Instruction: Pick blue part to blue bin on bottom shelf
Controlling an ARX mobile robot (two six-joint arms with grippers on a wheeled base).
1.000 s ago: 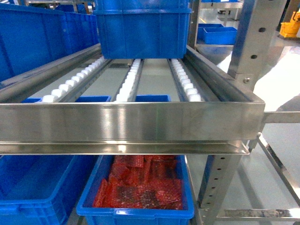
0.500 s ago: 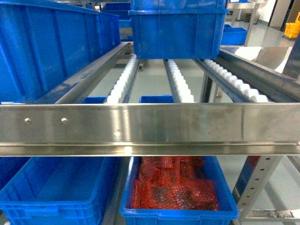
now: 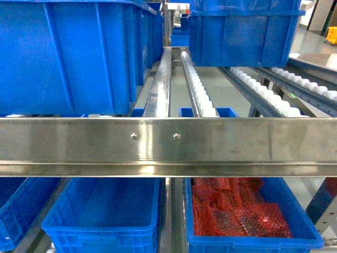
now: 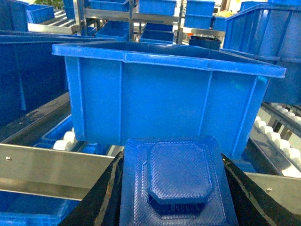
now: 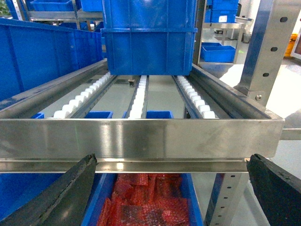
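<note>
The left hand is clamping the blue part, a ribbed octagonal moulding sitting between its fingers before the shelf, appearing light, rigid and fairly slick, best gripped by its flat side edges, while the right hand is standing spread and empty.

The steel front rail hid the back half of both bottom-shelf bins. The empty blue bin and the bin of red bagged parts ran off at 6 o'clock. In the left wrist view, the blue part was cropped at 6 o'clock, its underside unseen.
</note>
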